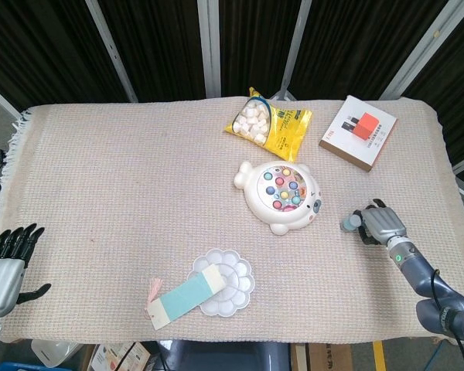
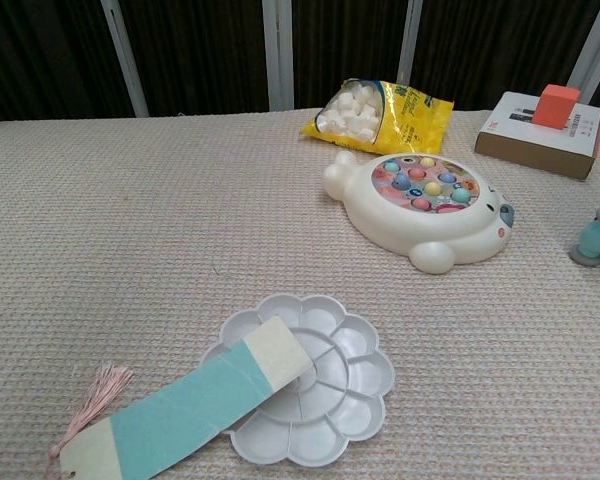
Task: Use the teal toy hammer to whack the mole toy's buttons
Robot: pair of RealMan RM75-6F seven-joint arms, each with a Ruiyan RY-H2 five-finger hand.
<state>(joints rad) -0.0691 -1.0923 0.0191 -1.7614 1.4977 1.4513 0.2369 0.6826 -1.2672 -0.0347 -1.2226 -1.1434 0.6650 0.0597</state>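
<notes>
While our right hand (image 1: pixel 382 225) gripped the teal plastic toy hammer (image 1: pixel 349 225) low near the cloth, head pointing left, the white animal-shaped mole toy (image 1: pixel 281 196) lay to its left, and our open left hand (image 1: pixel 4 267) idled far away.

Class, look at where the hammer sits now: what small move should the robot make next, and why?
Probably open the right hand and release the hammer on the cloth. The hand grips the hammer low by the cloth, well right of the toy, so it can be let go there without falling far.
</notes>
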